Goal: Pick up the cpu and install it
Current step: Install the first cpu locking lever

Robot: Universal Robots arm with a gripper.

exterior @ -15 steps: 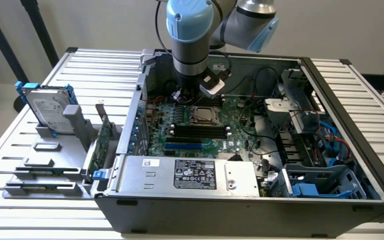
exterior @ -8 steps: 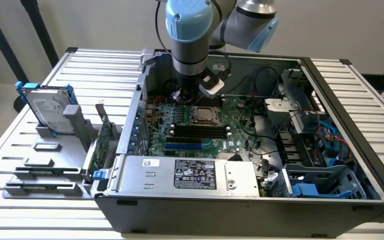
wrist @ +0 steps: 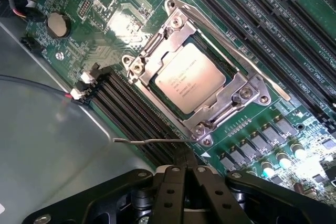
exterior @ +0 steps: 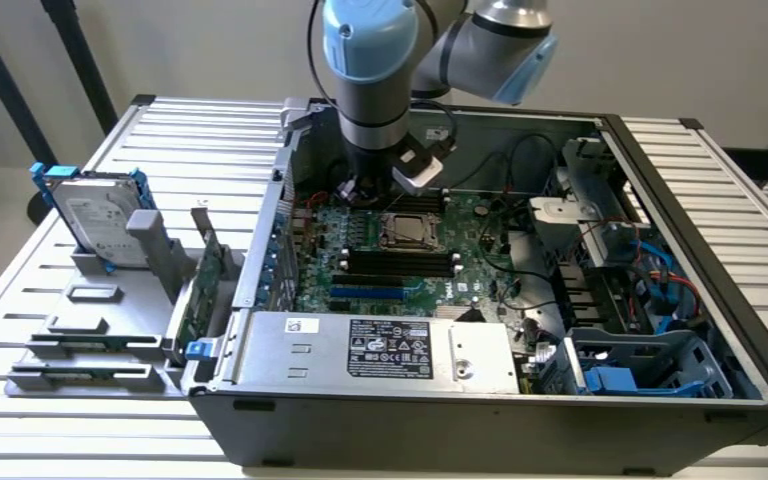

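The cpu, a small silvery square chip, lies flat in the motherboard socket under the metal retention frame. In the exterior view the socket with the cpu sits mid-board inside the open computer case. My gripper hangs just above the board beside the socket, jaws shut with nothing between them. Its black fingertips are close to a thin wire socket lever that sticks out sideways from the frame's corner. From the exterior camera, the gripper is at the socket's upper-left corner.
Black memory slots run next to the socket. A second long lever lies along the frame. A power supply fills the case front. Outside, at the exterior view's left, a hard drive with blue rails stands in a grey holder.
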